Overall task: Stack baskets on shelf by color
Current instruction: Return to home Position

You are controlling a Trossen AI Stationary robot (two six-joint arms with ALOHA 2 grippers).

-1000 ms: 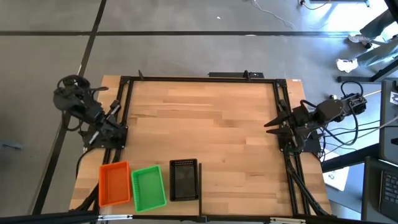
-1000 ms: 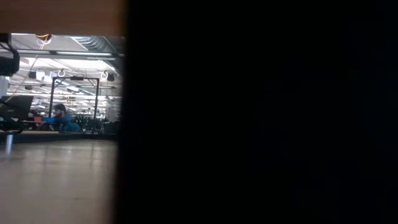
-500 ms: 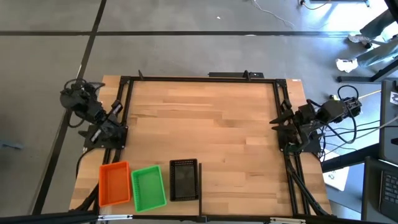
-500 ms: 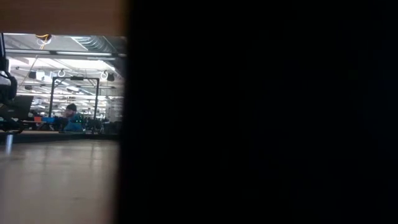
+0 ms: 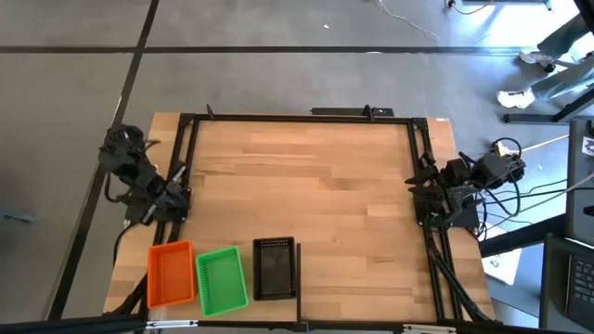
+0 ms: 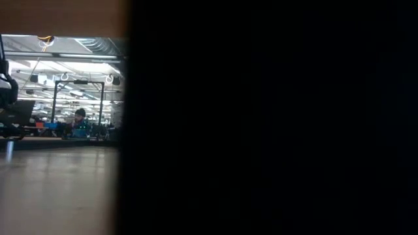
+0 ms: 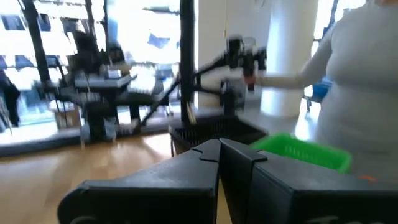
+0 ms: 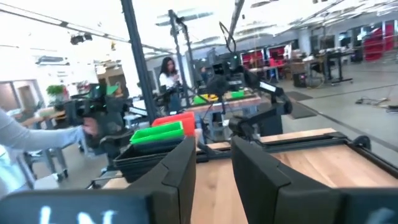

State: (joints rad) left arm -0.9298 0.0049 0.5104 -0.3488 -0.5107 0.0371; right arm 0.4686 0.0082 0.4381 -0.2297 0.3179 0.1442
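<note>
Now L arm has folded back to the bench's [image 5: 306, 176] left edge; L claw [image 7: 219, 147] is pinched narrow, holding nothing. Baskets haven't moved: orange basket [image 5: 171, 273], green one [image 5: 222, 279], black one [image 5: 275, 268] sit side by side at the near edge, w/ divider [image 5: 299, 278] just beside the black. R arm has pulled in too; R claw [image 8: 214, 142] is part open, empty. Nothing looks sorted yet.

Wooden table [image 5: 316, 186] with three baskets [image 5: 222, 279]
</note>
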